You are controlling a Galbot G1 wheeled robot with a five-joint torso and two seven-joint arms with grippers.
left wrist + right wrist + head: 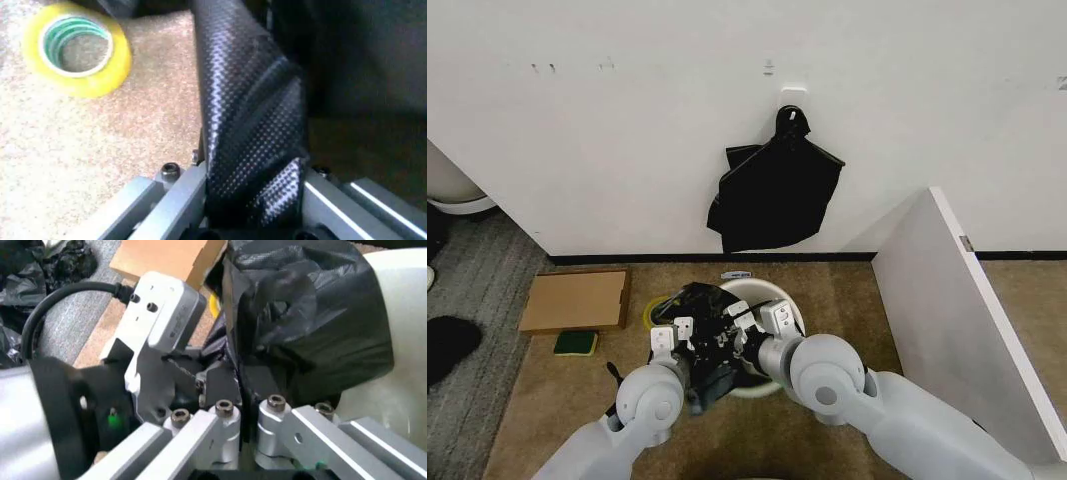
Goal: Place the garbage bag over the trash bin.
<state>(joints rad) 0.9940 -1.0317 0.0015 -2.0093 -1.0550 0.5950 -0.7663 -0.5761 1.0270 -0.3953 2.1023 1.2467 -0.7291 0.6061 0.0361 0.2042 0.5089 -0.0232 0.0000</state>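
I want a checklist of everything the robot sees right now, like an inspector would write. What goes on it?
Surface: brown carpet floor; grey carpet to the left.
Job's things: black garbage bag bunched over the left rim of the white trash bin, not yet spread around it.
Clutter: yellow tape roll beside the bin, cardboard piece, green sponge, black bundle hanging on the wall.
Grippers: left gripper shut on the bag; right gripper shut on the bag next to it.
Cables: black cable on the left wrist.
Surroundings: white wall, white panel at right.
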